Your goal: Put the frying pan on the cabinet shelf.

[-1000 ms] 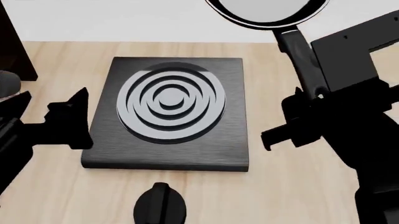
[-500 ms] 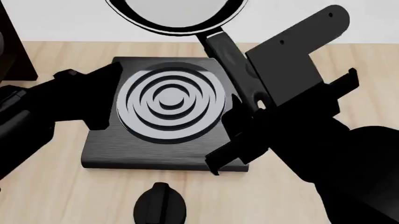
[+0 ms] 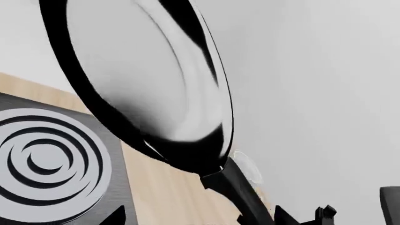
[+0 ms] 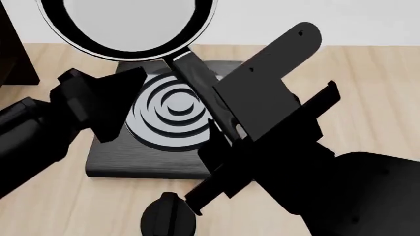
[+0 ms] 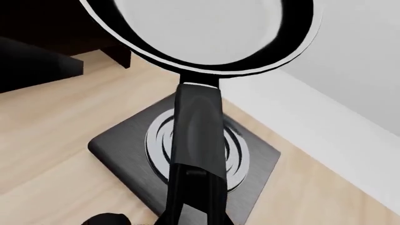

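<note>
Wooden counter (image 4: 367, 98), hob plate (image 4: 111, 162) centre. Right gripper (image 4: 226, 125) clamps the frying pan (image 4: 125, 24) by its handle, raised toward 11 o'clock, presumably bound for the cabinet (image 4: 13, 59). Left gripper (image 4: 98, 103): grip unclear.

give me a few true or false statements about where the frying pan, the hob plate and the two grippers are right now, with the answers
1. The frying pan is held up off the hob plate. True.
2. The right gripper holds the pan by its handle. True.
3. The left gripper grips the pan's rim. False: it holds nothing, beside the hob plate.
4. The pan rests on the cabinet shelf. False: it is in the air.
</note>
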Available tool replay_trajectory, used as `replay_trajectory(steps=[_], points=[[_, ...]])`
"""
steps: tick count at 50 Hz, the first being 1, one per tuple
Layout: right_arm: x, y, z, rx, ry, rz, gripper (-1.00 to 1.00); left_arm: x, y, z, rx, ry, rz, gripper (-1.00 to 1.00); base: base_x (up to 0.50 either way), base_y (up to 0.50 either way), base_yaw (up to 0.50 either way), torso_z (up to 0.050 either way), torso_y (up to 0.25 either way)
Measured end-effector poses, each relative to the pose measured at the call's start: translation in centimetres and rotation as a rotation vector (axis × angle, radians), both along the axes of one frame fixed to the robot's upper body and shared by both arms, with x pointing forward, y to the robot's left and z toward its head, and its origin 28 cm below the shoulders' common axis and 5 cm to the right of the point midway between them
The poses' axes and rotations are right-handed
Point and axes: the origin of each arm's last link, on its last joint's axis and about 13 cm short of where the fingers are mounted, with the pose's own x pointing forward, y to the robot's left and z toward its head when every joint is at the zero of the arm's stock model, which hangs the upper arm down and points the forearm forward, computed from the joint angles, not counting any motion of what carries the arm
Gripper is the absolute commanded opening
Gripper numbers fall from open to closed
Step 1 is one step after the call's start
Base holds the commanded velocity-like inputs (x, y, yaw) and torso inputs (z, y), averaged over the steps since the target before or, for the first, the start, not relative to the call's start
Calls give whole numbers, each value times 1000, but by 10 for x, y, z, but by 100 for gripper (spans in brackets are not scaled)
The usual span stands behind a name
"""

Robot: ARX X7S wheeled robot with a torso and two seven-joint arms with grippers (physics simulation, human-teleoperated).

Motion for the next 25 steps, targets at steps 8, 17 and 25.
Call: replay_trajectory(steps=[8, 17, 25], points=[[-4, 3, -2, -9, 2, 27, -100, 5, -6, 3, -41, 26, -30, 100, 0, 0, 0, 1, 1], [-8, 5, -4, -16, 0, 44, -100, 11, -14, -2, -68, 71, -60, 100, 0, 0, 0, 0, 2], [-9, 5, -3, -17, -5, 52, -100, 14, -19, -9, -77, 102, -77, 100, 0, 0, 0, 1, 1]])
